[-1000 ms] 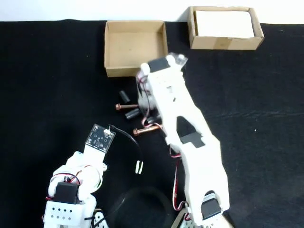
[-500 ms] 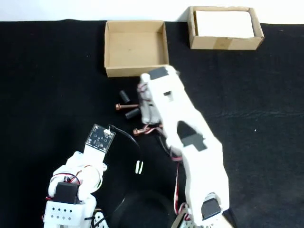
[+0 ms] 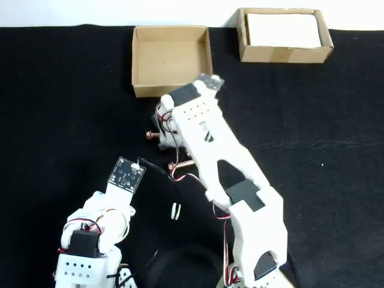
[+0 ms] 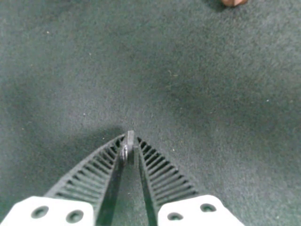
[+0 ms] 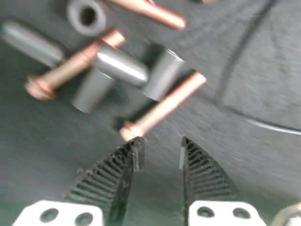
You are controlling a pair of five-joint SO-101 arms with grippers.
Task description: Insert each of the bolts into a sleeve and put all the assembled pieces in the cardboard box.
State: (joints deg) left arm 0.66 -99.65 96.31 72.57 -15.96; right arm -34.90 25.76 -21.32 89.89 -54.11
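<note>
Bolt (image 5: 163, 105) near right gripper (image 5: 159, 151), perhaps touching

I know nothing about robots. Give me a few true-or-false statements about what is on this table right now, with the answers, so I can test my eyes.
1. The right gripper is open and holds nothing. True.
2. The left gripper grips a bolt. False: it is shut, with no bolt in it.
3. Loose copper bolts and dark sleeves lie just ahead of the right gripper. True.
4. The cardboard box nearest the bolts already holds assembled pieces. False: nothing lies in it.
5. The other cardboard box holds something white. True.
</note>
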